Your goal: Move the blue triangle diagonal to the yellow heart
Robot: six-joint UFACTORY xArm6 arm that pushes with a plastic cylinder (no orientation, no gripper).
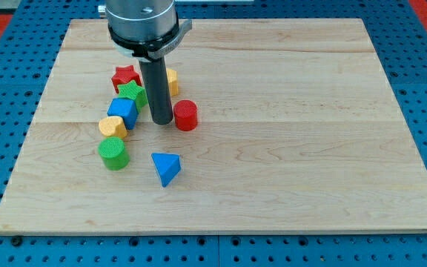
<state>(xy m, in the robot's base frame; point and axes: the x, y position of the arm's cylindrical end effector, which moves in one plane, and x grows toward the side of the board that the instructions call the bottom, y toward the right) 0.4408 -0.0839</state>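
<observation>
The blue triangle lies on the wooden board, below the middle of the block cluster. A yellow block that looks like the heart sits up and to the left of it, touching a blue cube. My tip rests on the board just left of a red cylinder, above the blue triangle and apart from it. A second yellow block is partly hidden behind the rod, and its shape is unclear.
A red star and a green star sit above the blue cube. A green cylinder stands left of the blue triangle, below the yellow heart. The board lies on a blue perforated table.
</observation>
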